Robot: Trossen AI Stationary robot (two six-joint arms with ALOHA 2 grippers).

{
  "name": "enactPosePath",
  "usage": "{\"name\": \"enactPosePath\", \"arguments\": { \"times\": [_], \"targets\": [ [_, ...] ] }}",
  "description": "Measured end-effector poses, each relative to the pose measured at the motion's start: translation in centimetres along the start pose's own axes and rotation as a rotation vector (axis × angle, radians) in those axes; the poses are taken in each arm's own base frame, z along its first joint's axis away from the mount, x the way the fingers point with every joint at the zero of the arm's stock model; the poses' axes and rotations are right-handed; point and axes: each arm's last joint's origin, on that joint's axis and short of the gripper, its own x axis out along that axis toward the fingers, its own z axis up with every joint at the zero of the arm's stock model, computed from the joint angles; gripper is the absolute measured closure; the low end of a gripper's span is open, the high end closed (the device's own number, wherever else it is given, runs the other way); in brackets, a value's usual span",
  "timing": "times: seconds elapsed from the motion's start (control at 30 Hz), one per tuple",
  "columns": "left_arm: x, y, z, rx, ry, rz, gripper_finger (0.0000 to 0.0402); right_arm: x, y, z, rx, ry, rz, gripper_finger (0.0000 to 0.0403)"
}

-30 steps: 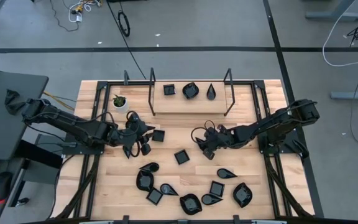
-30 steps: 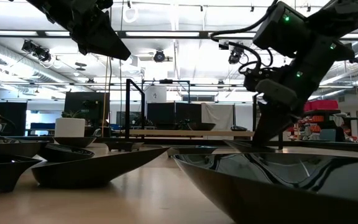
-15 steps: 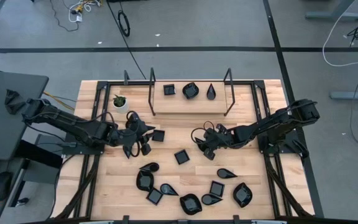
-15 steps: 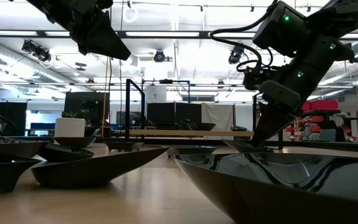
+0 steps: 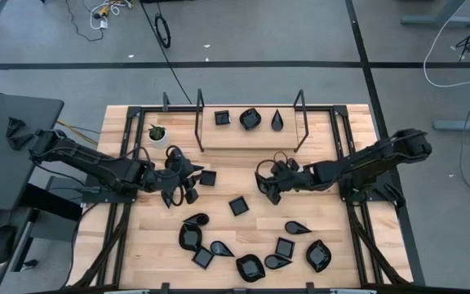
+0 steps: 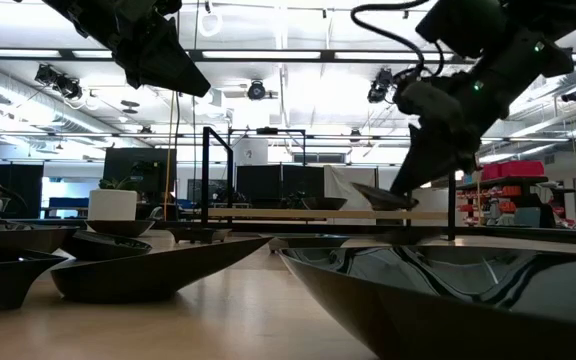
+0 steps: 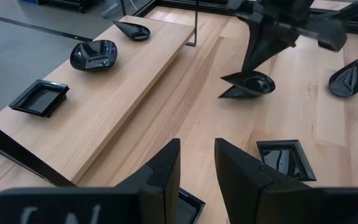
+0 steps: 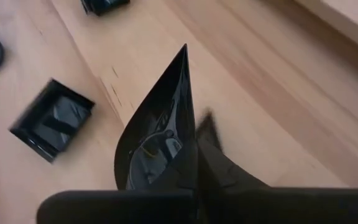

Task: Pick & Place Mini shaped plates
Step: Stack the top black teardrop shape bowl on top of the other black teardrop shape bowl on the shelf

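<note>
**Teardrop plate lifted on an edge pinch: slip and swing were the risks**

The teardrop plate (image 7: 246, 84) hung clear of the table, pinched at one rim by the right gripper (image 5: 269, 184), whose fingers were clamped tight on it. From the low view the plate (image 6: 385, 196) sat roughly level, its pointed end sticking out away from the fingers. In the right wrist view the plate (image 8: 160, 130) took up the middle of the frame, point forward, with a square plate (image 8: 51, 127) on the table below.

Landmark: the raised wooden shelf (image 5: 247, 133) at the back of the table, carrying three plates. The held plate was just in front of the shelf, nearer its right-hand post (image 5: 300, 121).

Judged risks:
- Glossy surface, thin rim hold. A quick move could let the plate rotate or slide out of the fingers.
- If bound for the shelf, the protruding point might catch the shelf edge or the post.
- A drop would land near the square plate (image 5: 237, 206) in front of the shelf.

The left gripper (image 5: 178, 181) waited in front of the shelf's left end, fingers (image 7: 160, 171) narrowly apart and empty, another square plate (image 5: 208, 177) just beside it. The remaining plates lay clustered well in front of the shelf.
</note>
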Motion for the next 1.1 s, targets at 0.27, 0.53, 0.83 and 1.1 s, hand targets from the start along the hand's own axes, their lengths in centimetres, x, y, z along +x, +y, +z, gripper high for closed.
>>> {"name": "enactPosePath", "arguments": {
  "times": [0.27, 0.53, 0.83, 1.1],
  "targets": [
    [0.0, 0.0, 0.0, -0.002, -0.001, 0.001, 0.0296, -2.2, 0.4, 4.2, 0.064, -0.149, -0.089, 0.0402],
    [0.0, 0.0, 0.1, -0.004, -0.004, 0.000, 0.0296, -4.5, -2.3, 12.4, 0.083, -0.171, -0.436, 0.0403],
    [0.0, 0.0, 0.1, -0.004, -0.004, 0.000, 0.0296, -0.7, -9.3, 14.6, 0.177, -0.062, -0.660, 0.0403],
    [0.0, 0.0, 0.1, -0.003, -0.004, 0.000, 0.0296, 1.4, -11.6, 14.5, 0.200, 0.006, -0.706, 0.0403]
  ]
}}
